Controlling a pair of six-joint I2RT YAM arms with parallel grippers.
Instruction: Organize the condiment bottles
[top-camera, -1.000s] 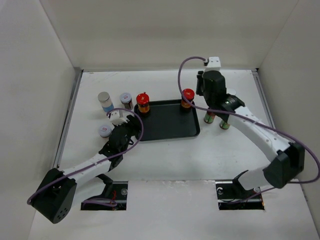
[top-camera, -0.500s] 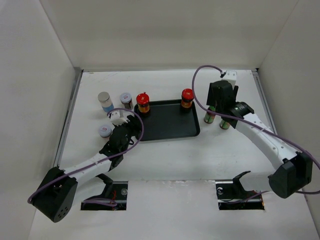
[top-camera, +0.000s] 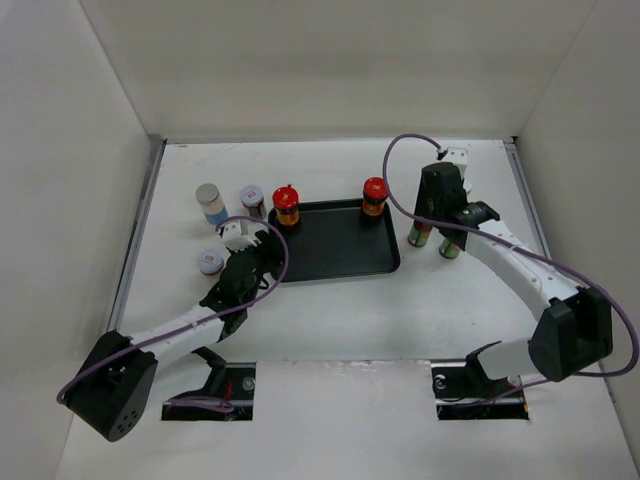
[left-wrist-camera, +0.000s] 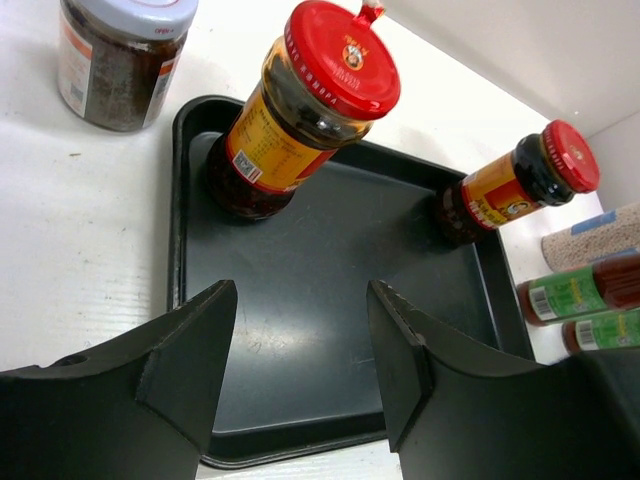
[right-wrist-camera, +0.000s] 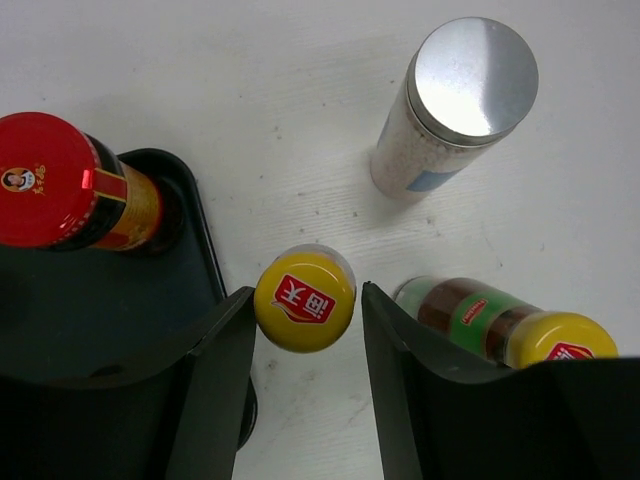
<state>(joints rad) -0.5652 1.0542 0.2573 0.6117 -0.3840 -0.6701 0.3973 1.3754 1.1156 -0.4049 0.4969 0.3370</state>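
Right fingers (right-wrist-camera: 215, 400) straddle a yellow-capped bottle (right-wrist-camera: 304, 299), grip we cannot tell, left fingers (left-wrist-camera: 170, 360) apart, empty; an off-centre squeeze may topple it onto its lower-right twin (right-wrist-camera: 490, 320).

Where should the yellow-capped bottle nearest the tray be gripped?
Around the cap, straight from above. The yellow-capped bottle stands upright, tray close on one side, its twin close on the other, so a sideways reach would likely bump them.

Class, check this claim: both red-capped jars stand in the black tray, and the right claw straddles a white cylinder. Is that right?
No. The right claw straddles a yellow-capped bottle instead, as the right wrist view shows; the rest holds.
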